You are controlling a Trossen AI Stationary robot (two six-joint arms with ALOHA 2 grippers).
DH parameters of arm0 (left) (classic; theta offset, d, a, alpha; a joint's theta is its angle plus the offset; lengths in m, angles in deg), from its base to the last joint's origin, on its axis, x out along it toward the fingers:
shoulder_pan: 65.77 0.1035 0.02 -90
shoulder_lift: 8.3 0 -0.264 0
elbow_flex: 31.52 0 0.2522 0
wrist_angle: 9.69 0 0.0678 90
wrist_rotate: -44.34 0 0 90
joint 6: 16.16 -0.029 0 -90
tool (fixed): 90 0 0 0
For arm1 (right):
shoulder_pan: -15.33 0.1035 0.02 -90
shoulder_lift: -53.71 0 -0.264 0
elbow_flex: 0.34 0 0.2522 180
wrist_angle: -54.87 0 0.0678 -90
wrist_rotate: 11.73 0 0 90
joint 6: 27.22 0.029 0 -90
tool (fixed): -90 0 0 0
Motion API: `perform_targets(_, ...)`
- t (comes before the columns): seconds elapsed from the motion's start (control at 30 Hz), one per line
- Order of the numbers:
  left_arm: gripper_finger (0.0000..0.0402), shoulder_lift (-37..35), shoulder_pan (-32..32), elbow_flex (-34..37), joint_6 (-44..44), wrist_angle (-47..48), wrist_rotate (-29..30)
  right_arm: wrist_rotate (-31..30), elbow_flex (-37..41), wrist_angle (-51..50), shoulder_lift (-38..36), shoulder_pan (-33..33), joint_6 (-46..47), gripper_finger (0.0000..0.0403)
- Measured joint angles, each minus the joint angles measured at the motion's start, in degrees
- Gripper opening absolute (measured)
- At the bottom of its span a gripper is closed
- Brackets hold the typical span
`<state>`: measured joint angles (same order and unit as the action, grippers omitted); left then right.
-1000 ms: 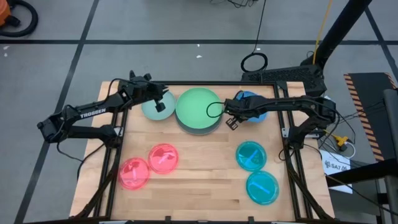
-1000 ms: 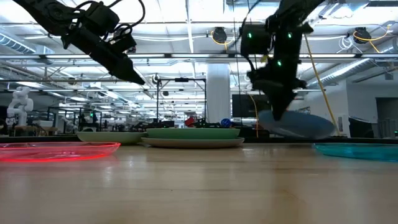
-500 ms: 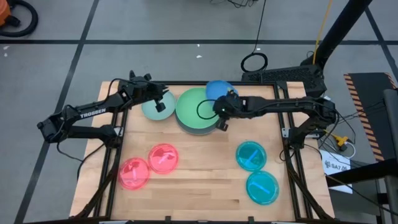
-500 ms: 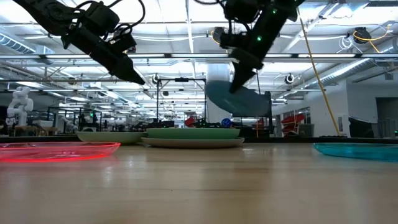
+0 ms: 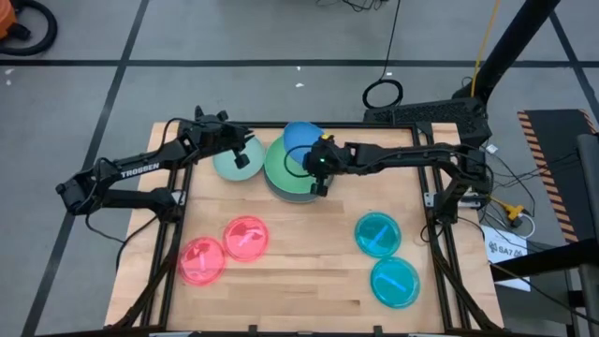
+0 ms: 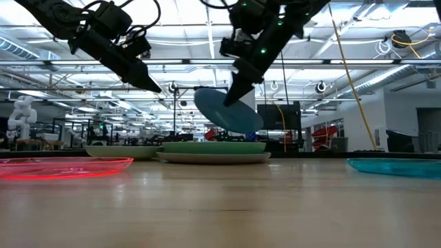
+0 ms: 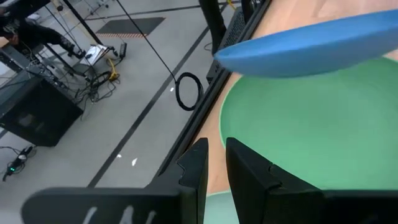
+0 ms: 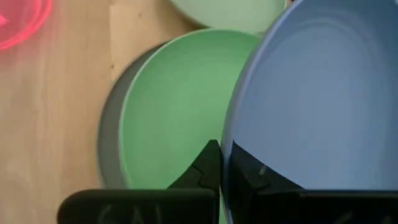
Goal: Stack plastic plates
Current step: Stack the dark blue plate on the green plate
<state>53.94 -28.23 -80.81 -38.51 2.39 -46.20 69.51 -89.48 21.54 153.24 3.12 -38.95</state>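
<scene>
We look across a pale wooden table [image 5: 299, 271] into a large workshop hall with ceiling lights and pipework, and a grey tiled floor around the table.

The right gripper [image 5: 318, 161] has its jaws pressed together on the rim of the blue plate [image 5: 299, 137], and it holds that plate tilted in the air over the far part of the green plate [image 5: 292, 173]. In the low view the blue plate [image 6: 227, 110] hangs slanted, clear of the stack below it. The green plate lies on the grey plate [image 8: 109, 143], whose edge shows around it, near the middle of the table's far side.

The left gripper [image 5: 241, 159] hovers above the pale mint plate [image 5: 225, 168], which lies flat just left of the green one. Its fingers [image 7: 196, 171] stand a small way apart with nothing between them.

Nearer to us, two pink plates [image 5: 225, 248] lie side by side on the left half of the table, and two teal plates [image 5: 386, 257] lie on the right half, one closer to the front edge than the other.

On the left arm [image 5: 140, 173] we can read the white word TROSSEN. A label on the floor at the right carries writing too small for us to read.
</scene>
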Motion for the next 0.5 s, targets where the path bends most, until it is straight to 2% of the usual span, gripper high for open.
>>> perform_targets(0.23, 0.0065, 0.0, 0.0, 0.0, 0.0, -0.1, 0.0, 0.4, -8.4, -7.2, 6.3, 0.0, -6.4, 0.0001)
perform_targets(0.5, 0.0065, 0.0, 0.0, 0.0, 0.0, 0.0, 0.0, 1.5, -9.4, -9.0, 9.7, -0.1, -13.4, 0.0001)
